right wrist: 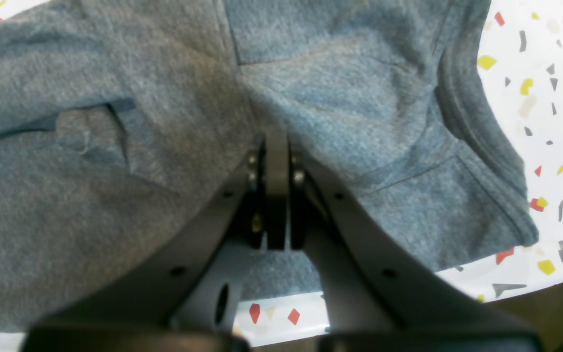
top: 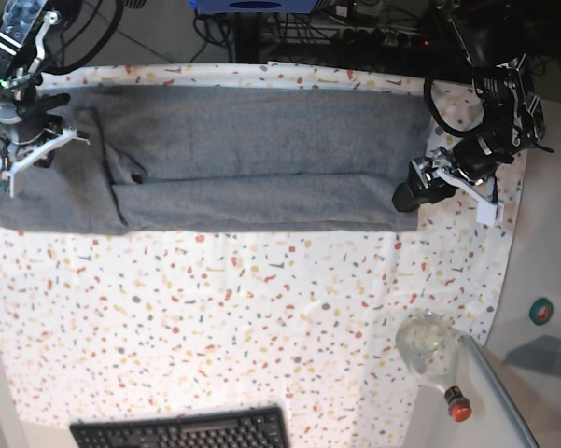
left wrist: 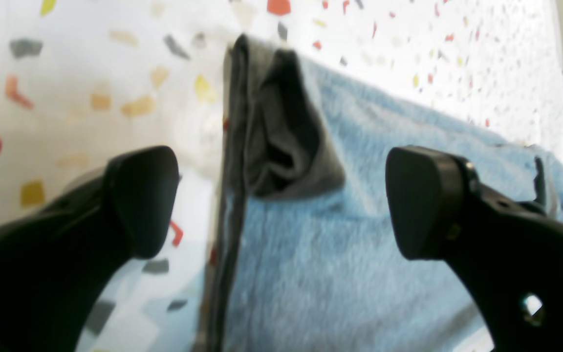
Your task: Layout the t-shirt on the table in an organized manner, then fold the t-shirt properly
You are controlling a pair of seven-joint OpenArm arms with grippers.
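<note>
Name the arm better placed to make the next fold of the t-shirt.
Probably the left: its gripper hangs open over the t-shirt hem edge, ready to grasp. The right gripper is shut, hovering over the t-shirt.

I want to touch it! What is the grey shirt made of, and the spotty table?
The shirt looks like soft knitted cotton: fuzzy, matte, flecked grey, with stitched hems. The table seems covered in smooth white cloth printed with colourful specks, probably not real stone.
</note>
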